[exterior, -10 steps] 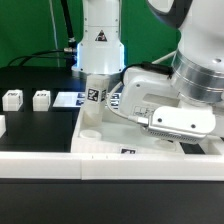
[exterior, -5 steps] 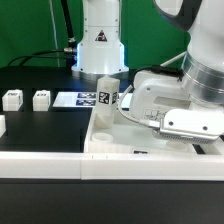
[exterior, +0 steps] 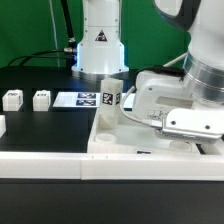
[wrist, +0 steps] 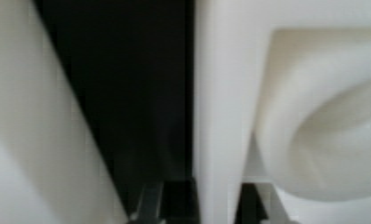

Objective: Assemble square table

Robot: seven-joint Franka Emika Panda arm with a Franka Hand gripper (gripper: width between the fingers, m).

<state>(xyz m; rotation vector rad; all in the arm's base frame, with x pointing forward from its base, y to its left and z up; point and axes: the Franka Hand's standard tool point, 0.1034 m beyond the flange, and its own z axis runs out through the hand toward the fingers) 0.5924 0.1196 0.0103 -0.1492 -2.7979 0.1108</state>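
Tabletop (exterior: 120, 140) rim pinched in closed gripper (wrist: 203, 205); black-white tagged leg (exterior: 111, 96) upright at tabletop corner; tag unreadable.

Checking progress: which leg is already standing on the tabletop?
The leg upright at the tabletop corner; the other legs sit off it on the black table.

A leg (exterior: 110, 97) stands upright in the tabletop (exterior: 118, 141) corner (a loose leg (exterior: 41, 98) sits well apart).
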